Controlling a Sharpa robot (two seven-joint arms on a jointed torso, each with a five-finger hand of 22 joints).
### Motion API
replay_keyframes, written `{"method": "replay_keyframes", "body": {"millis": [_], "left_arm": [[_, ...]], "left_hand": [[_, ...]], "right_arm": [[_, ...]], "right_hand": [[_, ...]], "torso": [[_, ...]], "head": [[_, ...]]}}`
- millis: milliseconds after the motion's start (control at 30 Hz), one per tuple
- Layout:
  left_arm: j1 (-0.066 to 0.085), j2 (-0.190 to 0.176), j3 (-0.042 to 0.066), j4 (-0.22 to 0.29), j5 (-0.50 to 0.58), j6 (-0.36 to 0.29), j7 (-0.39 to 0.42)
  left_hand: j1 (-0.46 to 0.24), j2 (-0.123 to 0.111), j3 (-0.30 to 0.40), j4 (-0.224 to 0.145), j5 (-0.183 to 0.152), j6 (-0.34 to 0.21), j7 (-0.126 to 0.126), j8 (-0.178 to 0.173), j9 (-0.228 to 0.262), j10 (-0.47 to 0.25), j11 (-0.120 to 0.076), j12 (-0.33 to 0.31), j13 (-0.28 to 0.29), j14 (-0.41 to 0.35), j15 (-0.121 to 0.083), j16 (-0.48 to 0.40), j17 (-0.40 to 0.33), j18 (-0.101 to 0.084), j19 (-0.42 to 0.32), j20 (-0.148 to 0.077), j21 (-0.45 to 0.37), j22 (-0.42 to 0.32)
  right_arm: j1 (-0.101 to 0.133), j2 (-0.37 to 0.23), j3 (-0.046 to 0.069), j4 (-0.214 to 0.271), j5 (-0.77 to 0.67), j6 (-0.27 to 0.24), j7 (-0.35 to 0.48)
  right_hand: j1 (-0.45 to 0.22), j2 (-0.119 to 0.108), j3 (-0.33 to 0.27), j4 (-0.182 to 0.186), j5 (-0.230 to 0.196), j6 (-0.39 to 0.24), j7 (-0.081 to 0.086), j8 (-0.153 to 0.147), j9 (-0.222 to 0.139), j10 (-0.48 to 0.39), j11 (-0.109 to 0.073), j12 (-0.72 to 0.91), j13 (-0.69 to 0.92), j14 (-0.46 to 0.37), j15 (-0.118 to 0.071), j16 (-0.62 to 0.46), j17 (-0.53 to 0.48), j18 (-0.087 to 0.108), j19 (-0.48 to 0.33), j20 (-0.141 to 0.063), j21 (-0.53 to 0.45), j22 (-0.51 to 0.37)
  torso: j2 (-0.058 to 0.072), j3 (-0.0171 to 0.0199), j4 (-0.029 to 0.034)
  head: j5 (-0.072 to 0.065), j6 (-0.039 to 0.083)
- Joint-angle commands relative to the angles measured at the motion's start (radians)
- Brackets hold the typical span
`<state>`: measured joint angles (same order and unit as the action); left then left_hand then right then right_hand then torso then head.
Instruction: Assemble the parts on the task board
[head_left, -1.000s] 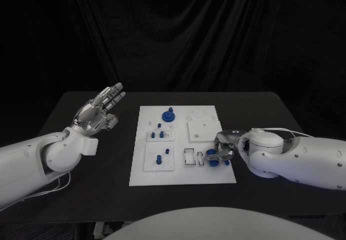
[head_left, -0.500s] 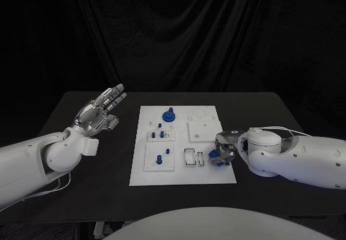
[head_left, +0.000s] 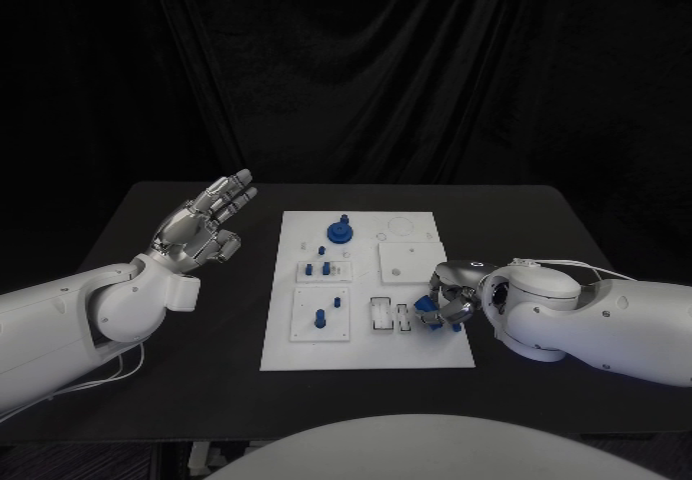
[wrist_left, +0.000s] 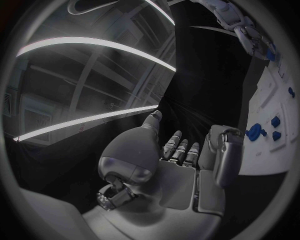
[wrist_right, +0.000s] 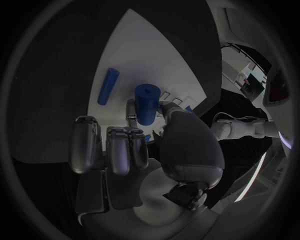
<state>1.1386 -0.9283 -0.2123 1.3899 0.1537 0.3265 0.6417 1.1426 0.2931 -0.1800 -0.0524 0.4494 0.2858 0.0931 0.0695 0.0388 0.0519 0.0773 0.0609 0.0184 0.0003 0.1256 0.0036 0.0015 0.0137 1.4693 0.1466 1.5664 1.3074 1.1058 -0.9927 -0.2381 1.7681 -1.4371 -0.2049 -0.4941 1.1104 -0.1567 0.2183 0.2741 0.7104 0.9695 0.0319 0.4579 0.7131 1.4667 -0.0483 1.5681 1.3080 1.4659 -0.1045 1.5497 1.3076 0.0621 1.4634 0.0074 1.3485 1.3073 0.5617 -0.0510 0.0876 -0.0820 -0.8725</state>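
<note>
One blue part (wrist_right: 147, 104) pinched in right hand (head_left: 444, 300) fingers (wrist_right: 172, 111); left hand (head_left: 202, 225) fingers apart, empty.

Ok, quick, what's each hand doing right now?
Left hand: open, raised beside the task board, holding nothing.
Right hand: holding a blue cylindrical part.

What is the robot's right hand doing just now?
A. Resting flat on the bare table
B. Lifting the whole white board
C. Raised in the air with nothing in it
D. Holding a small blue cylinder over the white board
D: the silver right hand pinches a small blue cylinder above the white task board.
</note>
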Motion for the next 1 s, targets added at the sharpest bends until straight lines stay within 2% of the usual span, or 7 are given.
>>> {"method": "replay_keyframes", "body": {"millis": [33, 167, 300, 600, 733, 933, 1000], "left_arm": [[-0.002, 0.001, 0.001, 0.001, -0.002, 0.015, 0.008], [-0.002, 0.003, 0.001, 0.002, -0.002, 0.016, 0.008], [-0.002, 0.003, 0.001, 0.002, -0.002, 0.016, 0.009], [-0.003, 0.007, 0.001, -0.002, -0.002, 0.022, 0.008], [-0.004, 0.009, 0.001, -0.004, -0.002, 0.025, 0.006], [-0.005, 0.01, 0.001, -0.005, -0.002, 0.025, 0.003], [-0.005, 0.01, 0.001, -0.006, -0.002, 0.025, 0.002]], "left_hand": [[0.006, 0.0, 0.005, 0.0, 0.007, 0.002, 0.005, 0.005, 0.001, 0.002, 0.007, 0.006, 0.002, 0.0, 0.009, -0.004, -0.001, -0.014, 0.102, 0.009, 0.004, 0.263], [0.005, 0.0, 0.008, 0.0, 0.007, 0.003, 0.005, 0.005, 0.001, 0.004, 0.009, 0.009, 0.003, 0.0, 0.011, -0.004, -0.001, -0.014, 0.102, 0.012, 0.004, 0.263], [0.005, -0.001, 0.008, 0.0, 0.007, 0.003, 0.006, 0.005, 0.001, 0.007, 0.011, 0.013, 0.004, 0.0, 0.011, -0.004, -0.001, -0.014, 0.102, 0.014, 0.004, 0.263], [0.005, -0.002, 0.009, -0.001, 0.007, 0.002, 0.005, 0.005, 0.001, 0.007, 0.012, 0.013, 0.004, 0.0, 0.012, -0.004, -0.001, -0.014, 0.102, 0.015, 0.004, 0.263], [0.004, -0.001, 0.01, 0.0, 0.008, 0.003, 0.006, 0.006, 0.001, 0.009, 0.015, 0.016, 0.004, 0.0, 0.013, -0.004, -0.001, -0.014, 0.102, 0.016, 0.004, 0.263], [0.004, 0.0, 0.011, 0.0, 0.008, 0.004, 0.007, 0.006, 0.001, 0.01, 0.016, 0.017, 0.004, 0.0, 0.014, -0.004, -0.001, -0.014, 0.102, 0.016, 0.004, 0.263], [0.004, 0.0, 0.011, 0.0, 0.008, 0.004, 0.007, 0.006, 0.001, 0.01, 0.016, 0.017, 0.004, 0.0, 0.014, -0.004, -0.001, -0.014, 0.102, 0.016, 0.004, 0.263]], "right_arm": [[0.001, -0.001, 0.003, 0.022, 0.07, -0.09, 0.038], [0.002, 0.009, 0.006, 0.03, 0.091, -0.078, 0.035], [0.002, 0.023, 0.006, 0.024, 0.114, -0.062, 0.033], [-0.001, 0.075, 0.005, -0.011, 0.133, -0.06, 0.03], [-0.002, 0.095, 0.006, -0.025, 0.135, -0.067, 0.029], [-0.002, 0.105, 0.006, -0.035, 0.136, -0.071, 0.026], [-0.002, 0.108, 0.006, -0.038, 0.136, -0.068, 0.023]], "right_hand": [[0.002, 0.024, 0.061, -0.047, -0.026, 0.016, -0.018, 0.004, 0.037, 0.104, -0.007, 0.003, 0.263, 0.095, -0.008, -0.005, 0.213, -0.012, 0.031, -0.007, 0.006, 0.198], [-0.007, 0.024, 0.062, -0.041, -0.05, 0.013, -0.018, 0.005, 0.047, 0.104, -0.007, 0.003, 0.263, 0.094, -0.008, -0.007, 0.209, -0.012, 0.031, -0.008, 0.005, 0.197], [-0.018, 0.03, 0.063, -0.03, -0.082, 0.01, -0.017, 0.004, 0.058, 0.104, -0.006, 0.003, 0.263, 0.094, -0.007, -0.008, 0.207, -0.011, 0.029, -0.007, 0.004, 0.196], [-0.042, 0.041, 0.059, -0.004, -0.14, 0.007, -0.014, -0.001, 0.073, 0.104, -0.004, 0.003, 0.263, 0.094, -0.005, -0.008, 0.206, -0.011, 0.028, -0.006, 0.004, 0.196], [-0.063, 0.05, 0.051, 0.012, -0.187, 0.009, -0.012, -0.006, 0.082, 0.104, -0.002, 0.003, 0.263, 0.093, -0.004, -0.009, 0.204, -0.01, 0.027, -0.004, 0.003, 0.195], [-0.091, 0.064, 0.041, 0.016, -0.235, 0.011, -0.011, -0.012, 0.088, 0.104, 0.0, 0.003, 0.263, 0.093, -0.002, -0.01, 0.202, -0.01, 0.026, -0.003, 0.002, 0.195], [-0.118, 0.074, 0.03, 0.016, -0.274, 0.013, -0.009, -0.017, 0.092, 0.104, 0.001, 0.003, 0.263, 0.093, -0.001, -0.01, 0.202, -0.01, 0.025, -0.002, 0.002, 0.194]], "torso": [[0.0, 0.0004, 0.001], [0.001, 0.0011, 0.0028], [0.0, -0.0004, 0.0019], [0.0, -0.0023, 0.0033], [0.0, -0.0018, 0.0013], [0.0, -0.0012, 0.0001], [0.0, -0.0008, 0.0003]], "head": [[-0.003, 0.0], [-0.005, 0.0], [-0.002, 0.0], [-0.007, 0.0], [-0.003, 0.0], [0.0, 0.0], [0.001, 0.0]]}}
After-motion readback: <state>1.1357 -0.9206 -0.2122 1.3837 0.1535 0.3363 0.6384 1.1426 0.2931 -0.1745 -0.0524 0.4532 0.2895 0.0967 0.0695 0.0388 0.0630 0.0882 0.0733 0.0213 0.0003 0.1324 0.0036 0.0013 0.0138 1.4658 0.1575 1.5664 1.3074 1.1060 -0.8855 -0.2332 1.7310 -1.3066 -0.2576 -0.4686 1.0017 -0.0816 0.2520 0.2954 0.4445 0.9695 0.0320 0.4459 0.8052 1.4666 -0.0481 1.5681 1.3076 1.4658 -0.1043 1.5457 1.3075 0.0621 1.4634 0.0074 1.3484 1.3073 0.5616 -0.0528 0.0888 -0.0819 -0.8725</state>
